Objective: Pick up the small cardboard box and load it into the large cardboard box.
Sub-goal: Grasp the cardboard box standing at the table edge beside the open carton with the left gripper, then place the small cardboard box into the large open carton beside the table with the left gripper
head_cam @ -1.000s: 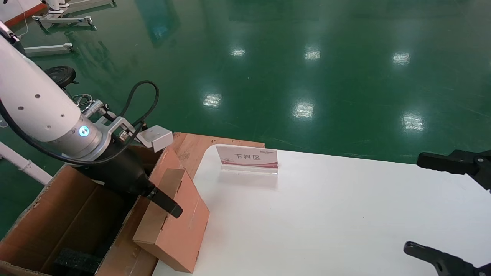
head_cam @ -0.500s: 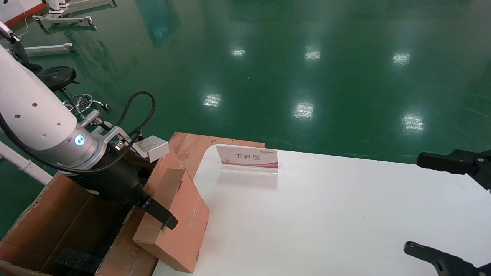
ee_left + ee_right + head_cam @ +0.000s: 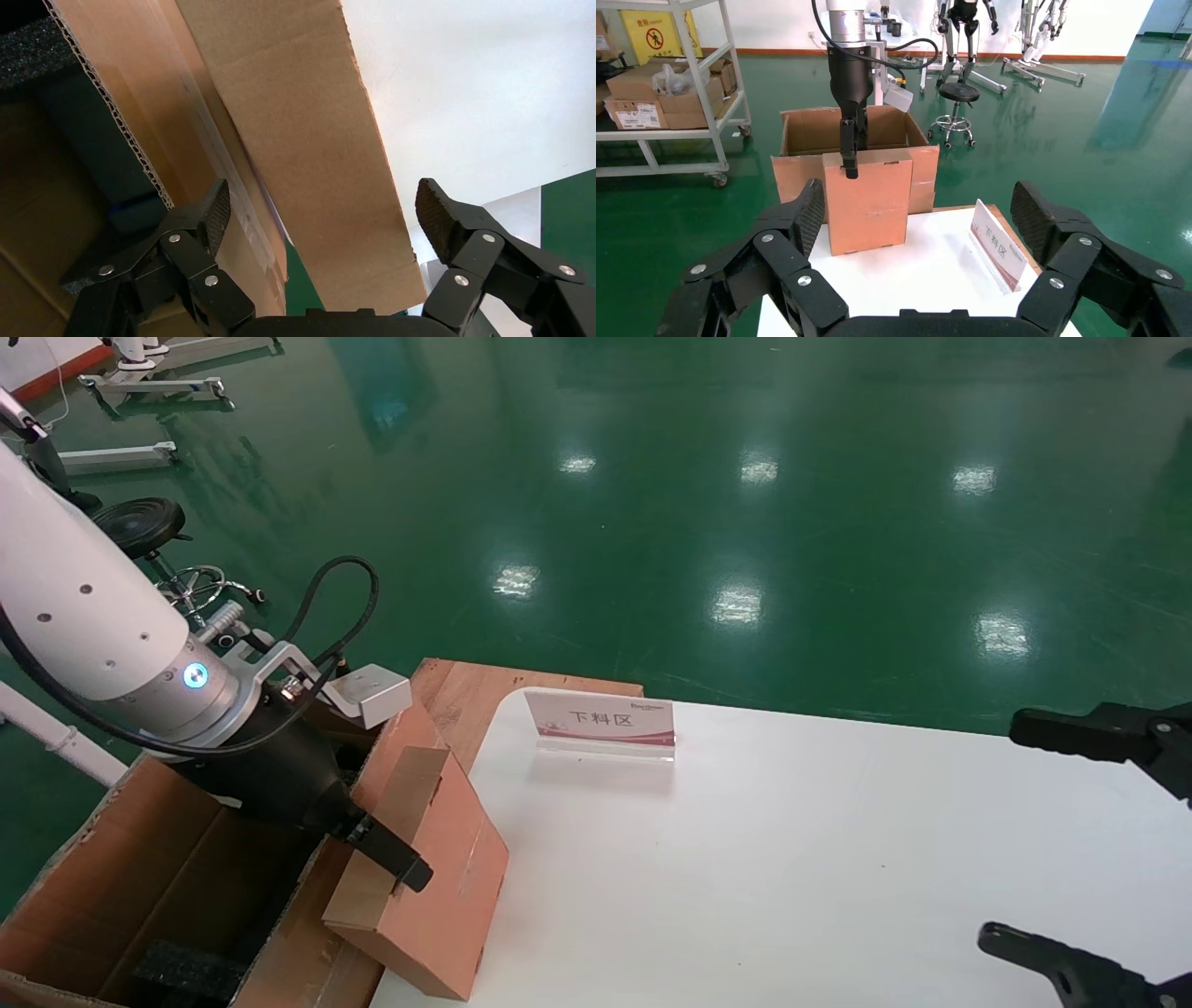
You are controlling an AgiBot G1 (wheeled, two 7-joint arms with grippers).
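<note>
2 cartons in view. 1 small cardboard box (image 3: pixel 424 877), plain brown, upright, standing next to the large cardboard box (image 3: pixel 121 887) on the left edge of the white surface (image 3: pixel 838 859); not inside the big carton. Large box is open-topped, flaps up, 1 black foam block (image 3: pixel 186 971) visible inside at near corner; it sits beside the surface on robot's left. Left gripper (image 3: pixel 396 861) reaches down over the small box's upper end; wrist cam shows jaws spread wide, 1 finger each side of the box's narrow edge (image 3: pixel 309 140), pads apart from the cardboard, so not gripping. Right gripper (image 3: pixel 1090 840) hangs at far right of the surface, well apart from both boxes, jaws open wide, nothing between them. 1 sign stand (image 3: pixel 601 724) w/ red-and-white card near the surface's back edge. 1 reddish wooden board (image 3: pixel 484 686) behind the cartons. Green glossy floor (image 3: pixel 698 505) beyond; 1 black stool (image 3: pixel 140 523) far left; shelf cart w/ boxes (image 3: pixel 659 91) seen from right wrist cam.
</note>
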